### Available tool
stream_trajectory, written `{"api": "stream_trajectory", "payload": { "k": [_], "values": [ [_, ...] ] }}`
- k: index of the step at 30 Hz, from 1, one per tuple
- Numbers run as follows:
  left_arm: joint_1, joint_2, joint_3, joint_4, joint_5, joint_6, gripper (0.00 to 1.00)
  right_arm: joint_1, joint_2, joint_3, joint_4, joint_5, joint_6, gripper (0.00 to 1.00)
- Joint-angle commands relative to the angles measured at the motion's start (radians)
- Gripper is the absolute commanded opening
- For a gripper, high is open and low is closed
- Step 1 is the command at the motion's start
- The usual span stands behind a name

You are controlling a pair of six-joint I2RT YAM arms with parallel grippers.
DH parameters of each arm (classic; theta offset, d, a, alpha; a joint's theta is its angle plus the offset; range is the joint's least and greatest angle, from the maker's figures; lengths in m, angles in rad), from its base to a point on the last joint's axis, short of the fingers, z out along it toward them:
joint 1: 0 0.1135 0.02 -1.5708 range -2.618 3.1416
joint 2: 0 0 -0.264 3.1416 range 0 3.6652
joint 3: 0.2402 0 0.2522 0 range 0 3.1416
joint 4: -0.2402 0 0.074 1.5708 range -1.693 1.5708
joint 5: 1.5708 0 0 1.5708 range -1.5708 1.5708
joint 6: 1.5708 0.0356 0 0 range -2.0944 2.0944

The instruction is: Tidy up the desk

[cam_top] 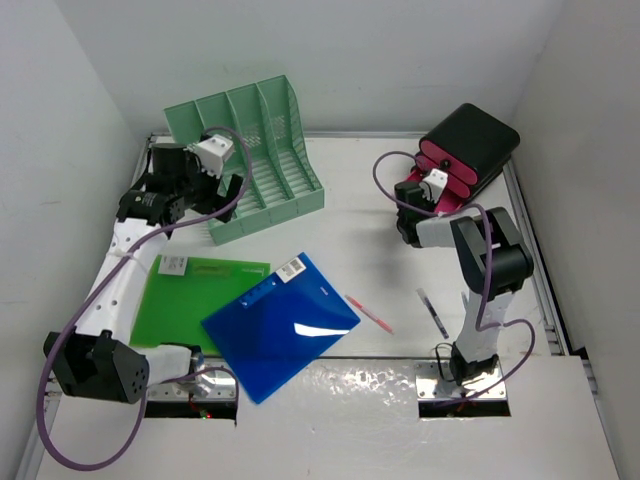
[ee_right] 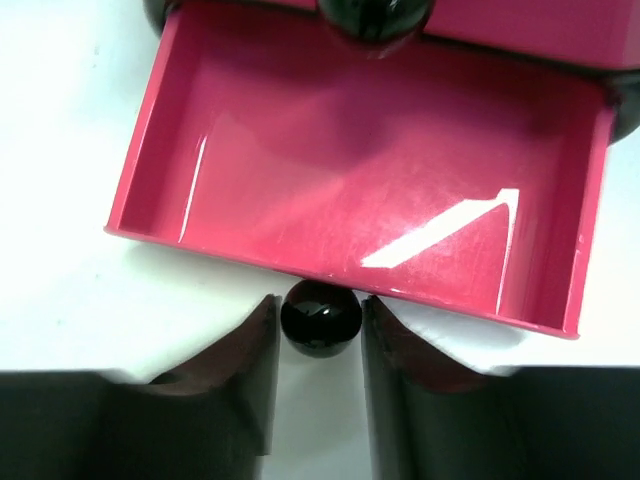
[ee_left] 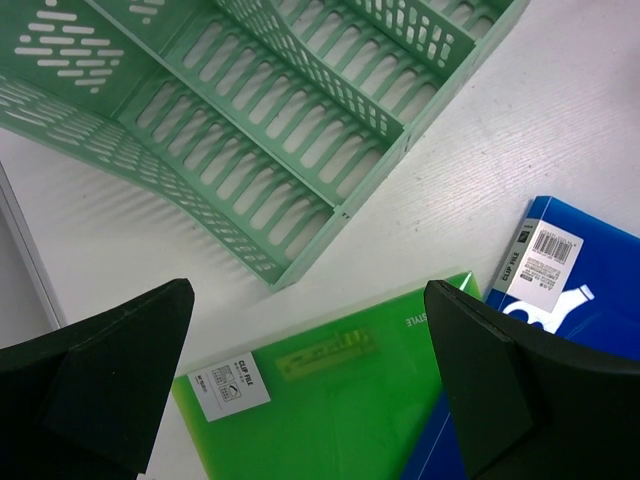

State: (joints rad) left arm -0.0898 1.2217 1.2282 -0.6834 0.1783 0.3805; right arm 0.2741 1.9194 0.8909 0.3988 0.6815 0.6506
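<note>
The desk [cam_top: 375, 235] is a white tabletop with metal rails. My left gripper [cam_top: 228, 190] hangs open and empty over the near corner of the mint-green file rack [cam_top: 255, 160]. In the left wrist view the gripper [ee_left: 308, 290] has its jaws wide apart above the green clip file [ee_left: 330, 400], with the rack [ee_left: 250, 130] beyond. My right gripper [cam_top: 432, 172] is at the black-and-pink drawer box [cam_top: 470, 145]. In the right wrist view the gripper [ee_right: 320, 305] is opening around the black knob [ee_right: 320, 318] of the pulled-out, empty pink drawer [ee_right: 350, 160].
A green clip file [cam_top: 180, 300] lies front left, partly under a blue clip file [cam_top: 280, 325] that also shows in the left wrist view [ee_left: 570, 270]. A pink pen [cam_top: 370, 313] and a black pen [cam_top: 432, 312] lie on the desk's near right. A second black knob [ee_right: 375, 15] sits above the drawer.
</note>
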Motion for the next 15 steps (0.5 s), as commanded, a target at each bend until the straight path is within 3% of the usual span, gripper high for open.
{"api": "stream_trajectory", "payload": {
  "k": [1,4,8,10,15],
  "values": [
    [0.016,-0.044,-0.006,0.013,0.024,0.012,1.0,0.033,-0.043,0.0,0.005,-0.042,0.001,0.42],
    [0.018,-0.05,-0.012,0.01,0.035,0.015,1.0,0.034,-0.08,-0.009,0.0,-0.075,-0.045,0.62],
    [0.018,-0.056,-0.021,0.005,0.047,0.018,1.0,0.033,-0.164,-0.01,-0.066,-0.187,-0.152,0.76],
    [0.018,-0.056,-0.027,0.004,0.05,0.021,1.0,0.034,-0.225,0.012,-0.171,-0.291,-0.23,0.84],
    [0.018,-0.057,-0.036,-0.008,0.066,0.035,1.0,0.033,-0.367,0.057,-0.548,-0.542,-0.374,0.89]
  ]
}}
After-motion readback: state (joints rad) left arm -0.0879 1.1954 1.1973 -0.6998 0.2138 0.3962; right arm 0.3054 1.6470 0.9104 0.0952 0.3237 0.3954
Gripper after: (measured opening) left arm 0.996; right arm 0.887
